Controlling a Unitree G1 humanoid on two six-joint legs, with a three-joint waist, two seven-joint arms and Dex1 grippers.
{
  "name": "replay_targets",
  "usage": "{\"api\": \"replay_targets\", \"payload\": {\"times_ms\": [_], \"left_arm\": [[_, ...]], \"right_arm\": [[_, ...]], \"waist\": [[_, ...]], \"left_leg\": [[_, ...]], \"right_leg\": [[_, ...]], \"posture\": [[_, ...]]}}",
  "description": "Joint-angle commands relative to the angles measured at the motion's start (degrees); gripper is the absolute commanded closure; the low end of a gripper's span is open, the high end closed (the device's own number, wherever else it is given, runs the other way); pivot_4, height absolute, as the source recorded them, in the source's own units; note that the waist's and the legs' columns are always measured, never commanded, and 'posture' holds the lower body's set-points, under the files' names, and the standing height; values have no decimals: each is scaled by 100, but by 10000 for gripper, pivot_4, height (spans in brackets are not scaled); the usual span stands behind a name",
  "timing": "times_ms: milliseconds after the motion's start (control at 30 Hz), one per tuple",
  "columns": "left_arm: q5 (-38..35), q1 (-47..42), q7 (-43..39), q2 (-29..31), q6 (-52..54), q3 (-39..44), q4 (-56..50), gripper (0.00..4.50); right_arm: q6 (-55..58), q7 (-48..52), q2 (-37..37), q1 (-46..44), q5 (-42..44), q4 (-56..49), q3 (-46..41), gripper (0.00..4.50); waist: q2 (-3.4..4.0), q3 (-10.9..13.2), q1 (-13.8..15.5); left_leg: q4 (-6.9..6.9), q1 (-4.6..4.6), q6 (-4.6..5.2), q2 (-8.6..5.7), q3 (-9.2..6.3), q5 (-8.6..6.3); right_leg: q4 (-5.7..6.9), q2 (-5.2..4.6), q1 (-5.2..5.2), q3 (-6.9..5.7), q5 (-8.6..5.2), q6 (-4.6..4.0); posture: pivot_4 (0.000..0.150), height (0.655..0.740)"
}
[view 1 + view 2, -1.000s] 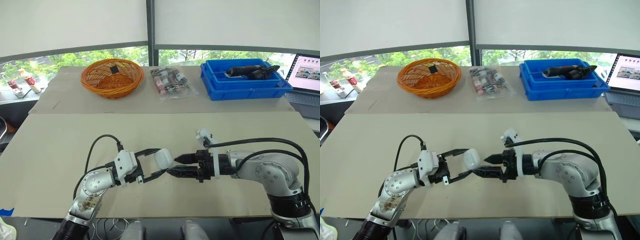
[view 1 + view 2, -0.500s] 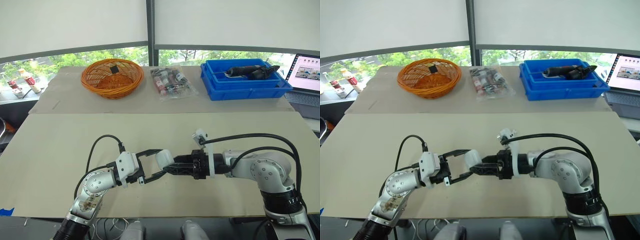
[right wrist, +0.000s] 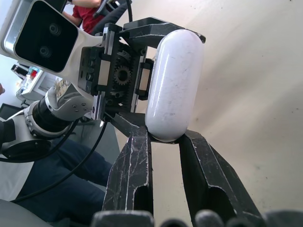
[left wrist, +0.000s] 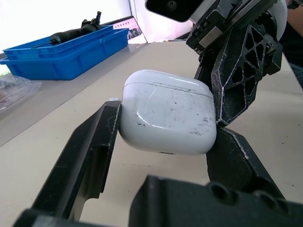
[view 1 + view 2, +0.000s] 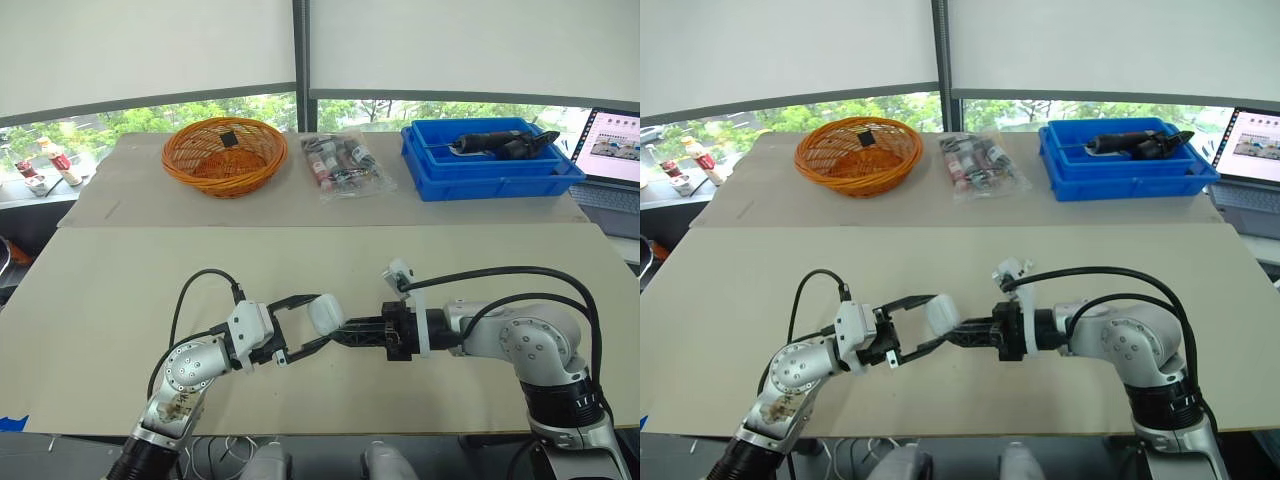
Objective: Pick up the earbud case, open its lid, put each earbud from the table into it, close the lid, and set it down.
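Left gripper (image 5: 322, 320): Jaws stood wide enough to take the earbud case (image 4: 165, 118) across its broad sides and were closed on it. The case was held clear of the table (image 5: 120, 280), so its free end was offered to the other arm.
Earbud case: It hung between the two grippers, near the table's front edge. Its lid seam was visible and the lid was closed.
Right gripper (image 5: 350, 331): Jaws were parted narrowly. The fingertips (image 3: 137, 142) sat on either side of the case's rounded end, pinching it. This placement was judged to be a setup for prising the lid.
Basket (image 5: 224, 155): Far left of the table, well apart.
Bag of packets (image 5: 343, 165): Far centre.
Blue tray (image 5: 480, 182): Far right, holding a dark tool (image 5: 495, 141).
Laptop (image 5: 615, 150): Right edge.
Obstruction: None lay near the grippers. The left fingers themselves covered little of the case.
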Motion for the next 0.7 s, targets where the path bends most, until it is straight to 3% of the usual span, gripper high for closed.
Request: {"api": "replay_targets", "payload": {"times_ms": [33, 200, 233, 367, 700], "left_arm": [[67, -64, 43, -35, -221, -96, -126, 19293], [28, -62, 13, -6, -242, -80, -80, 19293], [21, -60, 11, 2, -242, -79, -80, 19293], [9, -42, 0, 35, -228, -79, -83, 19293], [-11, -97, -3, 50, -158, -104, -125, 19293]], "right_arm": [[11, -16, 18, -95, 39, -121, 8, 40497], [-86, 120, -154, -69, -75, -189, 55, 40497], [-101, 182, -216, -55, -93, -199, 62, 30140], [-114, 293, -446, -14, -181, -185, 55, 16695], [-53, 299, -384, -123, -52, -132, -58, 16549]], "waist": [[0, 0, 0], [0, 0, 2], [0, 0, 4], [0, 0, 1], [0, 0, 2]], "left_leg": [[0, 0, 0, 0, 0, 0], [1, -1, 0, -1, 0, 0], [1, 0, 0, -1, 0, 0], [1, -1, 0, -1, 1, 0], [1, -1, 0, 0, 3, 0]], "right_leg": [[0, 0, 0, 0, 0, 0], [0, -1, 0, 0, 0, 0], [0, -1, 0, 0, 0, 0], [0, 0, 0, 0, 0, 0], [0, 0, 0, 0, 0, 0]], "posture": [[1500, 7400], [1500, 7400], [1500, 7400], [1500, 7400], [1500, 7400]]}}
